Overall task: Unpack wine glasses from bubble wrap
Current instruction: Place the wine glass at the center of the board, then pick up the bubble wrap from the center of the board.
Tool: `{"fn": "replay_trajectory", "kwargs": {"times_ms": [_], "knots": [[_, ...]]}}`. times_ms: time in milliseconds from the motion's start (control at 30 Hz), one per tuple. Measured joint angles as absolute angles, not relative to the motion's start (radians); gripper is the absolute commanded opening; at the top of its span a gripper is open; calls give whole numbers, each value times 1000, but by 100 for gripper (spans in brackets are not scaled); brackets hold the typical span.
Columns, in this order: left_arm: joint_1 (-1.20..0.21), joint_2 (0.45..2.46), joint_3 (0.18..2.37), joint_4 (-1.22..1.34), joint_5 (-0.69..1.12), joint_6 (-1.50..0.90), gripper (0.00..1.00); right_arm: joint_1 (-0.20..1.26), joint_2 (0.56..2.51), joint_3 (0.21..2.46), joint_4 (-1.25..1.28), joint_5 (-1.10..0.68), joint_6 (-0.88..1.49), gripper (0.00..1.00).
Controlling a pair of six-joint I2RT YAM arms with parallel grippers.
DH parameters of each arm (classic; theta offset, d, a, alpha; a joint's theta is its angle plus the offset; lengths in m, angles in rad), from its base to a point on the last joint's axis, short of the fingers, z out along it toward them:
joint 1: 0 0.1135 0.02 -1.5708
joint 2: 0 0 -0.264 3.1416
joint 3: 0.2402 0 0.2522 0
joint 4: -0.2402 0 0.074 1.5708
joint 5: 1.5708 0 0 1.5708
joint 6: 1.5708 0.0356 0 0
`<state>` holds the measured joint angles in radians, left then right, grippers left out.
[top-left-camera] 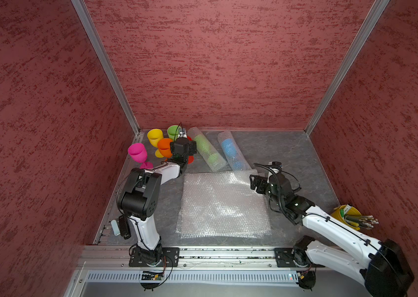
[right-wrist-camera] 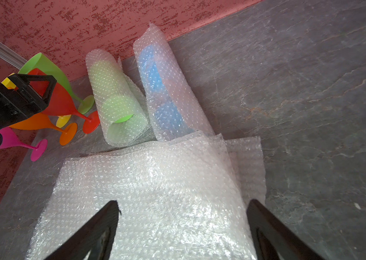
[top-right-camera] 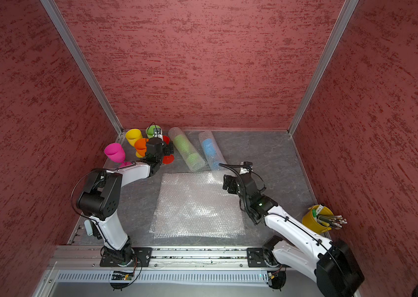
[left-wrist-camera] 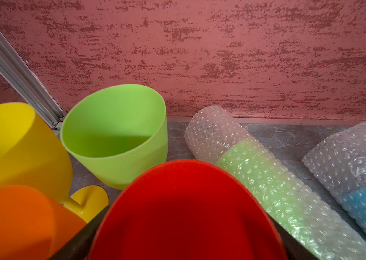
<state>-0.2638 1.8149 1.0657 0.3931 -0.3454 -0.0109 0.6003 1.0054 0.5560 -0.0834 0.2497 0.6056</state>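
Observation:
Pink, yellow, orange and green wine glasses stand unwrapped in the back left corner. Among them a red wine glass stands on its foot. My left gripper is open, its jaws spread wide on either side of the red bowl. Beside the group lie two rolled tubes of bubble wrap, one holding a green glass and one a blue glass. Flat bubble wrap sheets lie stacked mid-table. My right gripper hangs open and holds nothing, above the stack's right edge.
A yellow bucket of pencils stands at the right edge behind my right arm. Red textured walls close in the table on three sides. A metal rail runs along the front. Bare grey tabletop lies right of the rolls.

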Motion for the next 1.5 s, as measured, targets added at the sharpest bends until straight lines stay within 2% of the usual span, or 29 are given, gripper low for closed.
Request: {"fn": "replay_trajectory", "kwargs": {"times_ms": [167,533,633,733,800,867,933,1033,1167,1267,1500], "knots": [[-264,1738,1065,373,-345,-19,94,600,998,556,-94,256,602,91],[-288,1428,1057,374,-354,-67,92,600,1015,566,-113,280,551,90],[-351,1332,1051,373,-399,-53,91,600,1030,590,-109,272,517,89],[-478,1251,1056,343,-491,10,92,600,1089,654,-92,230,486,89],[-573,1212,1089,241,-559,31,93,600,1164,721,-64,168,460,89],[-635,1182,1147,72,-589,-11,100,600,1254,798,-36,102,433,90],[-645,1135,1191,-107,-577,-91,100,600,1361,892,-15,36,398,90],[-592,1014,1184,-319,-444,-189,100,600,1551,1055,9,-32,323,91],[-522,749,1007,-412,-246,-267,100,599,1779,1203,64,-57,228,96],[-498,594,904,-467,-171,-283,99,592,1943,1336,53,-89,183,97],[-546,606,852,-511,-163,-272,100,588,2268,1734,-43,-115,123,99]]}}
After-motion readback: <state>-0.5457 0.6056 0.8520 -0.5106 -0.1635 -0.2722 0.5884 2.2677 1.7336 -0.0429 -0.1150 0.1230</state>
